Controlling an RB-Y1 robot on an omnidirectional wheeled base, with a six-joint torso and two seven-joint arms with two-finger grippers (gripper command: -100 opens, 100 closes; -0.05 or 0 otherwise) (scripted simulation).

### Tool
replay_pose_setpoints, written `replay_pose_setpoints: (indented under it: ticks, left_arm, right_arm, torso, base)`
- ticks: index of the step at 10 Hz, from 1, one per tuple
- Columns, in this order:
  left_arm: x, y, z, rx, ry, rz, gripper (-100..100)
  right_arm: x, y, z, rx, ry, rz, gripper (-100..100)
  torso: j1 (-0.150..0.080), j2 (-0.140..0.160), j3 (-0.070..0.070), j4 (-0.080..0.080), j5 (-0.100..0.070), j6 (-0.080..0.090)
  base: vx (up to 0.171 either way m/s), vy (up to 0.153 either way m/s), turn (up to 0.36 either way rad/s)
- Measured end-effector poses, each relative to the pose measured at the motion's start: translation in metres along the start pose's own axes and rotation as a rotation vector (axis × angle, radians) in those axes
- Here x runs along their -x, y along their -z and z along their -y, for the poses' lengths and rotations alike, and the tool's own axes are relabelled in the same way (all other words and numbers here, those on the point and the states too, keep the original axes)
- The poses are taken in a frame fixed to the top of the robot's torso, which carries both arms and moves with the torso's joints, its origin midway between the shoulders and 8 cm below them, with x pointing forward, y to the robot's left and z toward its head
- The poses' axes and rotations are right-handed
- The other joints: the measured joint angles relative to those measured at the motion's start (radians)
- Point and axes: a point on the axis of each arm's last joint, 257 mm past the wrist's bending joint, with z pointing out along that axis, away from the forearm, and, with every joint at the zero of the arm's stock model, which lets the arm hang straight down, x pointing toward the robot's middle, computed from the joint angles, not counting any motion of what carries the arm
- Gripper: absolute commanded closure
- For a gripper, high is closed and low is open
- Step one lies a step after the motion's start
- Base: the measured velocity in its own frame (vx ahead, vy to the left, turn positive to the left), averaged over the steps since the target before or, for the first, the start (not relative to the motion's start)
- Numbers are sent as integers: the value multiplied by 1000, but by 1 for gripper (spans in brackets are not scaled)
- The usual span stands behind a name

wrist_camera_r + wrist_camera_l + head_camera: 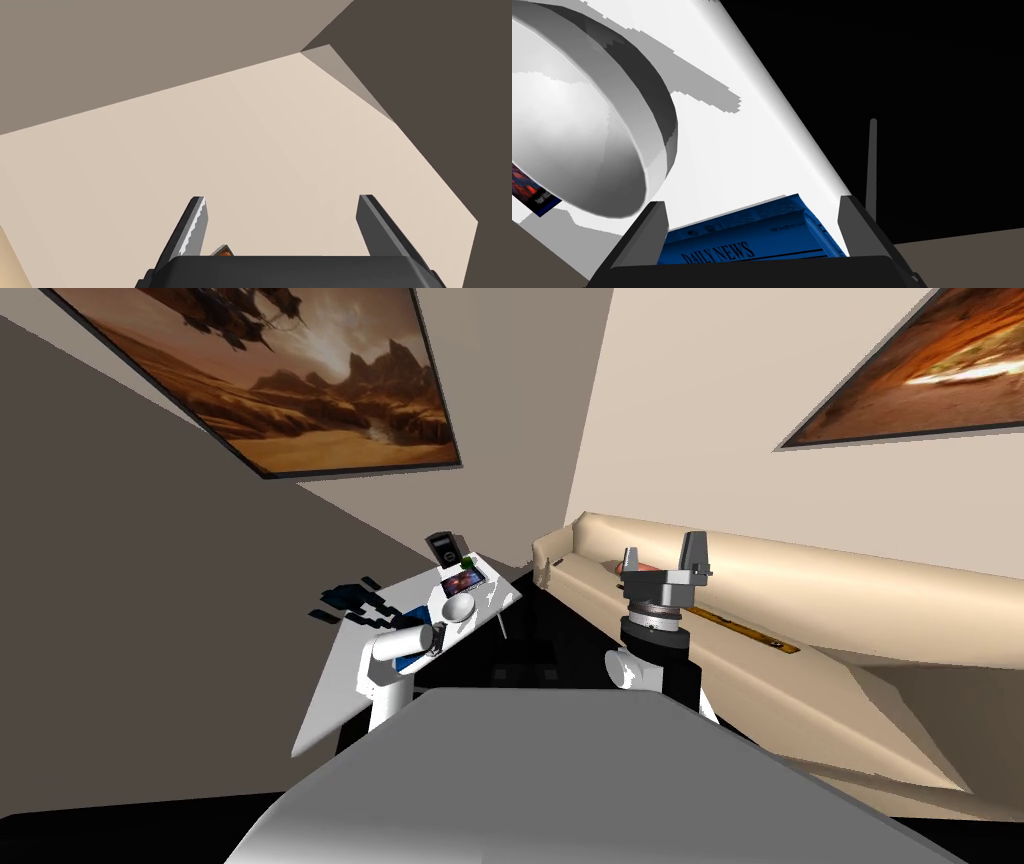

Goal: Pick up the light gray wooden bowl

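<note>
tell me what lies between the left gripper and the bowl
Left wrist view: the open left gripper straddles a blue newspaper on the white table; past it, bare tabletop runs to the grey bowl, beside one finger.

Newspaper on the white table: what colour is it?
Blue newspaper with dark lettering; the left wrist view shows it best.

Pale grey bowl (577, 125), white table (737, 150), blue newspaper (747, 235).

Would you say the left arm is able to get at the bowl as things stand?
Probably yes: the open left hand hovers beside the bowl on the white table, nothing between them. The bowl sits to one side of its fingers, so a sideways shift seems needed.
</note>
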Motion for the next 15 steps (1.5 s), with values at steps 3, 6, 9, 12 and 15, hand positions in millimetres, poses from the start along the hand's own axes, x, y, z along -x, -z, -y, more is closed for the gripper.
replay_pose_setpoints:
  ticks: [3, 6, 9, 12, 15]
  left_arm:
    - [5, 3, -6, 40, 41, -12, -100]
    - [9, 6, -12, 79, 84, -24, -100]
    - [21, 9, -14, 104, 147, -26, -100]
    - [45, 11, -11, 102, 206, 6, -100]
    - [75, 17, -23, 133, 258, 48, -100]
  right_arm:
    - [0, 0, 0, 0, 0, 0, 0]
    - [0, 0, 0, 0, 0, 0, 0]
    - [0, 0, 0, 0, 0, 0, 0]
    - [0, 0, 0, 0, 0, 0, 0]
    - [0, 0, 0, 0, 0, 0, 0]
  torso:
    - [-1, -1, 0, 0, 0, 0]
    - [-1, -2, -1, -1, 0, 0]
    - [-3, -6, -3, -1, -1, 0]
    - [-5, -15, -9, -3, -1, 0]
    - [-3, -21, -12, -5, -1, 0]
  base:
    - [-68, 15, -117]
    - [-45, 6, -130]
    - [20, -28, -107]
    - [158, -48, -132]
    - [209, -21, -82]
